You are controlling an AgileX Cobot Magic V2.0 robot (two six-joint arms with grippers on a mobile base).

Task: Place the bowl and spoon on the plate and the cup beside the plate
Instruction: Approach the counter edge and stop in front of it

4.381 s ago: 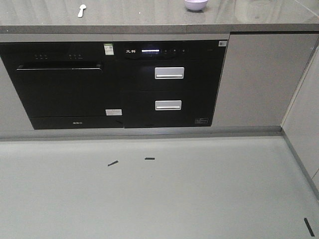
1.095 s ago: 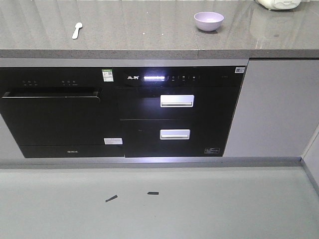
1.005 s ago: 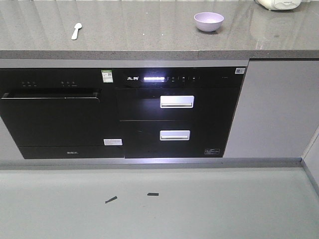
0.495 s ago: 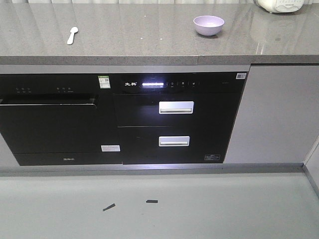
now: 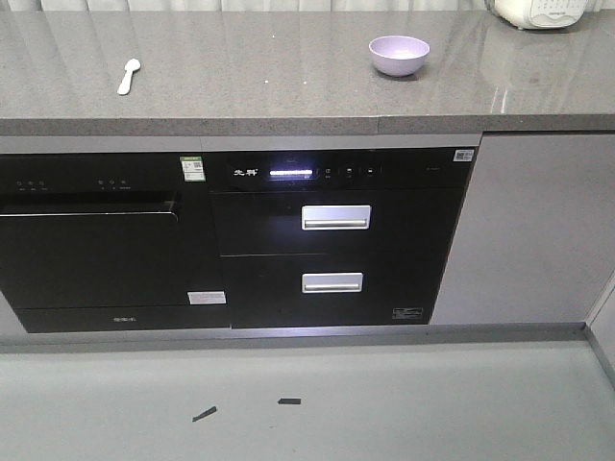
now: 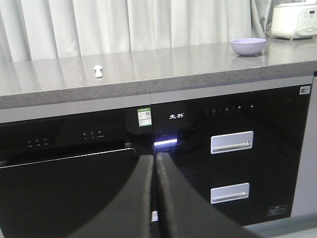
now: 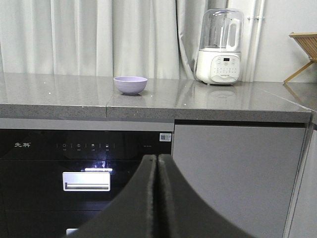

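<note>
The lavender bowl stands upright on the grey counter, right of middle. The pale spoon lies on the counter far to the left of the bowl. Plate and cup are out of view. My left gripper is shut with nothing in it, held low before the black appliance fronts. My right gripper is shut and empty too, below counter height and right of the bowl. Neither gripper shows in the front view.
Under the counter sit a black dishwasher and a black two-drawer unit with a lit display. A white blender stands on the counter right of the bowl. A wooden rack is at far right. Curtains hang behind.
The view has moved toward the counter and risen; bowl and spoon now sit lower in the frame with more countertop showing. Bowl and spoon themselves have not moved.
</note>
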